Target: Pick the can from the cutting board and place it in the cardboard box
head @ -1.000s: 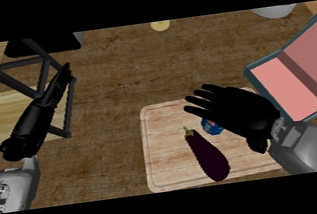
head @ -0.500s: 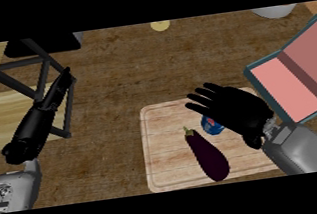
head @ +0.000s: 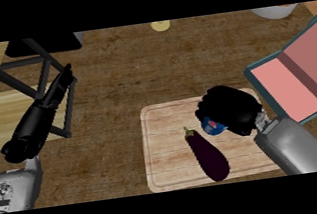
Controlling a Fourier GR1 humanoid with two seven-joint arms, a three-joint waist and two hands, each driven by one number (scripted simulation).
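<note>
Head view: your right hand (head: 229,111) is down on the can (head: 213,125), fingers curled round it — can sits on the cutting board (head: 168,148), just beside the eggplant (head: 208,157). Grasp looks made; lift and carry to the cardboard box (head: 299,74) are left. Versus a second ago, the fingers were spread above the can — now closed. Left hand (head: 56,91) rests with straight fingers, far left.

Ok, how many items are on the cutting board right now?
2: an eggplant lying at the middle of the cutting board, and a blue can just right of its stem, under the right hand curled round it. Anything smaller under that hand would be hidden.
</note>
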